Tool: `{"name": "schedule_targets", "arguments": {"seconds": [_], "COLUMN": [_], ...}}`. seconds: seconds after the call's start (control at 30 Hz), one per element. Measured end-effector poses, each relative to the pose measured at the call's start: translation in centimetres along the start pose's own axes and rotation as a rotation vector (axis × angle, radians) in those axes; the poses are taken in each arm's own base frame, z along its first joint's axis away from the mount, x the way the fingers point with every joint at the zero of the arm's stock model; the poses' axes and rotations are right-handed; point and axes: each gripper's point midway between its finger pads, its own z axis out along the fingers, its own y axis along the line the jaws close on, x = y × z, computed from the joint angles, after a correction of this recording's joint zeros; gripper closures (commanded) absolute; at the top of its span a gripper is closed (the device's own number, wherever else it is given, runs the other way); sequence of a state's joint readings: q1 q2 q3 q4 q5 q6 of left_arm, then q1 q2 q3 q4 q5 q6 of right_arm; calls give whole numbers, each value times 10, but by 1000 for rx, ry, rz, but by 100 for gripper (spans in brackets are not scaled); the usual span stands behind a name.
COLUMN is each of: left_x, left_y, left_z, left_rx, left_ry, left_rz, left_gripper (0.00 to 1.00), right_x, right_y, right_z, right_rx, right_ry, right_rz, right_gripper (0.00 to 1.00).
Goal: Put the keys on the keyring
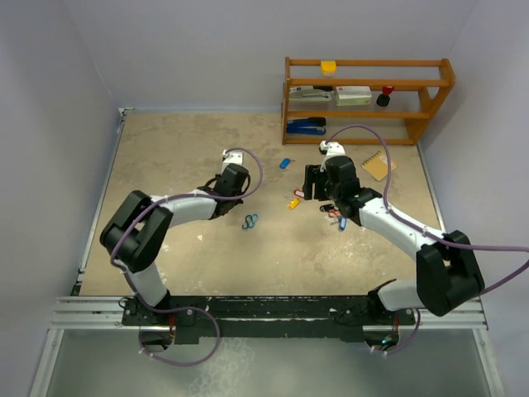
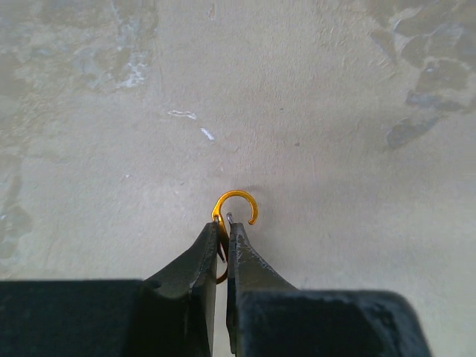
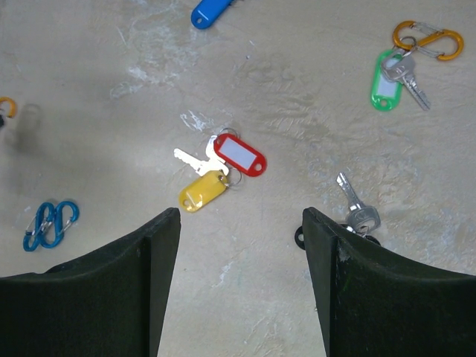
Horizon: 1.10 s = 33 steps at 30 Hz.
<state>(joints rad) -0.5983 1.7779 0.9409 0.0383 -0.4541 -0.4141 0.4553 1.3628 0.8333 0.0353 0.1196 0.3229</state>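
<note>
My left gripper is shut on an orange figure-eight clip, held just above the table; it sits left of centre in the top view. My right gripper is open and empty, hovering over the keys. Just ahead of it lie a yellow-tagged key and a red-tagged key, close together. A silver key with a black tag lies by the right finger. A green-tagged key hangs on another orange clip. A blue tag lies farther off.
A pair of blue clips lies between the arms. A red tag and a blue tag lie by the right forearm. A wooden shelf with office items stands at the back right, with a notepad in front of it.
</note>
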Motion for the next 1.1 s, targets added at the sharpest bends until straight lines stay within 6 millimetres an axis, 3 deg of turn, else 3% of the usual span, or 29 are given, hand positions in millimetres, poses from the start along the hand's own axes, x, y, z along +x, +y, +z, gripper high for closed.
{"name": "schedule_targets", "arguments": {"seconds": [0.07,0.23,0.33,0.53,0.93,1.1], "left_x": [-8,-52,-66,-54,-45,-44], "left_y": [1,-2,-6,-8,-8,-8], "left_z": [-13,-53,-66,-67,-65,-65], "left_rx": [13,70,101,118,122,121], "left_ry": [-13,-126,-162,-132,-109,-107], "left_rz": [-19,-100,-131,-126,-123,-122], "left_gripper": [100,100,100,100,100,100], "right_x": [7,23,22,17,52,57], "right_y": [-1,-1,4,10,17,23], "right_z": [5,26,38,54,68,69], "right_rx": [3,13,2,-5,-39,-63], "right_ry": [24,97,119,135,237,252], "right_rz": [-5,-18,-22,-25,-40,-45], "right_gripper": [31,33,33,34,34,34]}}
